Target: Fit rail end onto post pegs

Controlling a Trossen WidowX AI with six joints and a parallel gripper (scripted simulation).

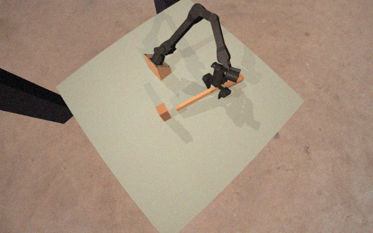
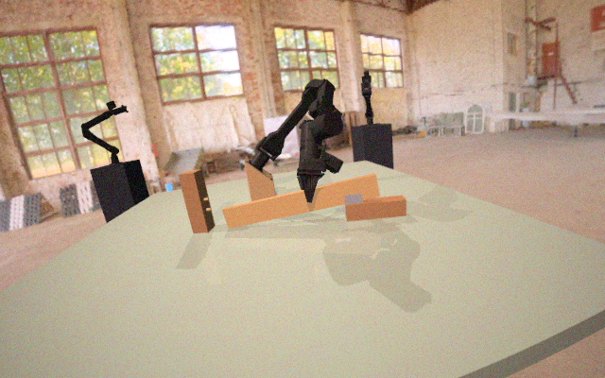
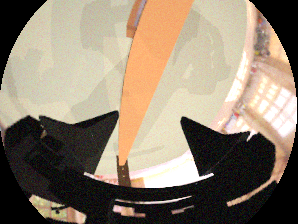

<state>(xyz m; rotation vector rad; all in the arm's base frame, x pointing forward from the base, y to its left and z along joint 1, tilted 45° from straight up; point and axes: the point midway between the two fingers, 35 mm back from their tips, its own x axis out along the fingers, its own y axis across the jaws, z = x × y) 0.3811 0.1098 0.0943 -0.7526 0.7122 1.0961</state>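
Note:
The long orange rail (image 1: 195, 99) (image 2: 269, 208) (image 3: 150, 55) slopes, with its near end down on the table and its far end raised at the grey bracket (image 2: 354, 198) on the low footboard block (image 2: 375, 209) (image 3: 132, 25). The short post (image 1: 162, 109) (image 2: 193, 203) (image 3: 123, 175) stands upright, a small gap from the rail's near end. Its two pegs show bare in the exterior view, facing the rail. My gripper (image 1: 214, 92) (image 3: 150, 116) is open over the rail's middle, pointing down, with one finger on each side of the rail and not gripping it. The holes in the rail's end are hidden.
My arm's wedge-shaped wooden base (image 1: 157, 69) (image 2: 259, 183) stands behind the rail. Two other arms stand on dark pedestals (image 2: 119, 189) (image 2: 372, 144) beyond the pale table (image 1: 143, 163) (image 2: 250, 293). My upper arm arches above the table behind the rail.

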